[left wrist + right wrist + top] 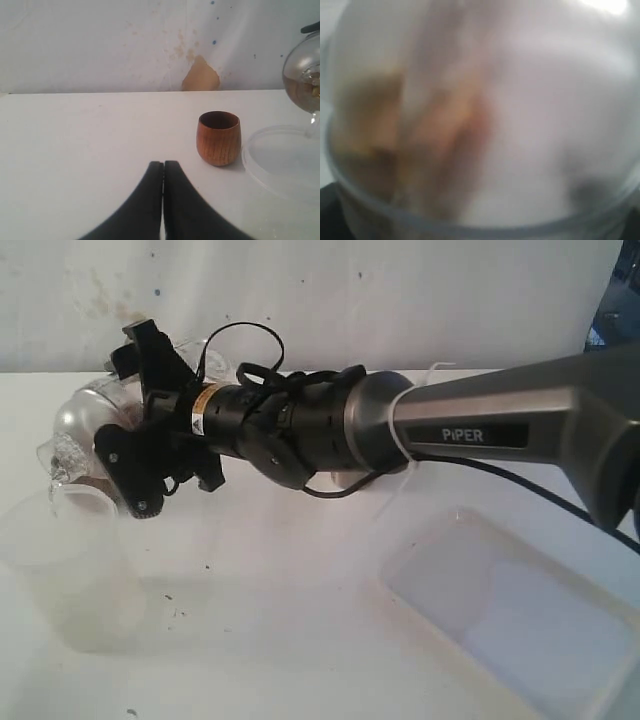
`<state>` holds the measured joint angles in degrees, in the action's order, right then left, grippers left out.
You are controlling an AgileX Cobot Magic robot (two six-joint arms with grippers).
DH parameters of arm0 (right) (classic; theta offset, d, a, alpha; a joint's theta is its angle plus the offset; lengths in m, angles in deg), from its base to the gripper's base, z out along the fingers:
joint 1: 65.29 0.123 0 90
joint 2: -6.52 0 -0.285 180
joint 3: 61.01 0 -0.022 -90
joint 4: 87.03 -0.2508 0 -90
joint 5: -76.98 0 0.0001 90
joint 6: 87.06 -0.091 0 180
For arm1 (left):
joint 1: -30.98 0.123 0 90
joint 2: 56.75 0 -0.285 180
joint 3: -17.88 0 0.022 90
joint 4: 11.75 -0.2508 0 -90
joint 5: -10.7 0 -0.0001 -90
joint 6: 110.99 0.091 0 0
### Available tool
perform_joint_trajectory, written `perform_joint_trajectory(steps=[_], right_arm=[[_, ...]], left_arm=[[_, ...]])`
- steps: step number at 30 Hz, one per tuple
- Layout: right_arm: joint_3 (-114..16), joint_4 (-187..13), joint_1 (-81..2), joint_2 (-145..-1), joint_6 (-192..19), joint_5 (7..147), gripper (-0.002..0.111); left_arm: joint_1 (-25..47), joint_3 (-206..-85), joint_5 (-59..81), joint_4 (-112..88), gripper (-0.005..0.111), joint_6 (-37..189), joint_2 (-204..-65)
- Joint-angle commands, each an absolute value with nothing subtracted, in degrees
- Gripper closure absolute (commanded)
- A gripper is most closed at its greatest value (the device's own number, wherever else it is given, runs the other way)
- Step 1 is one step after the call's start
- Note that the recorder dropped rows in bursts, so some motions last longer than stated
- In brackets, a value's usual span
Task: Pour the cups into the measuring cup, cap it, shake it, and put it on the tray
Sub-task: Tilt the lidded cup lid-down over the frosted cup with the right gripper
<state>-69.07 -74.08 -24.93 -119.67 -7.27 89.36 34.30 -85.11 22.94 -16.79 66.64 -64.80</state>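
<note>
While looking across the white table [300,580] from the exterior camera, find the right arm [500,425] stretched from the right edge over to the far left. Find the right pincer [122,415] clamped on the clear cup [75,425], one black finger on each side of it. Note the clear cup held clear of the table, tipped well over toward its side, its rounded clear end pointing left, just above the rim of the frosted cup [50,570]. Note the frosted cup standing upright at near left. Find the tray [420,540] lying flat at near right, well apart from both cups.

From the left wrist camera, see the left pincer [162,165] with both fingers pressed together, gripping nothing, well above bare table. See the wooden cup [218,138] upright beyond the fingertips, apart from them and just beside the frosted cup's rim. See brownish contents inside the raised clear cup. Note a stained white wall [150,45] behind the table.

From the right wrist camera, make out only blurred clear plastic with an orange-brown smear inside, filling the view. Cannot tell from it how the fingers sit.
</note>
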Motion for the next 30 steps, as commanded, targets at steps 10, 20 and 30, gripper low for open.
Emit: perform_joint_trajectory(steps=[10,20,30], right_arm=[[-70.04,-73.83,-25.96,-118.86,4.34,99.0,0.108],[-70.8,-73.83,-25.96,-118.86,4.23,101.46,0.108],[-74.56,-73.83,-25.96,-118.86,4.23,100.57,0.108]], left_arm=[[34.3,-84.91,22.33,-16.45,0.106,66.48,-64.53],[34.3,-84.91,22.33,-16.45,0.106,66.48,-64.53],[34.3,-84.91,22.33,-16.45,0.106,66.48,-64.53]])
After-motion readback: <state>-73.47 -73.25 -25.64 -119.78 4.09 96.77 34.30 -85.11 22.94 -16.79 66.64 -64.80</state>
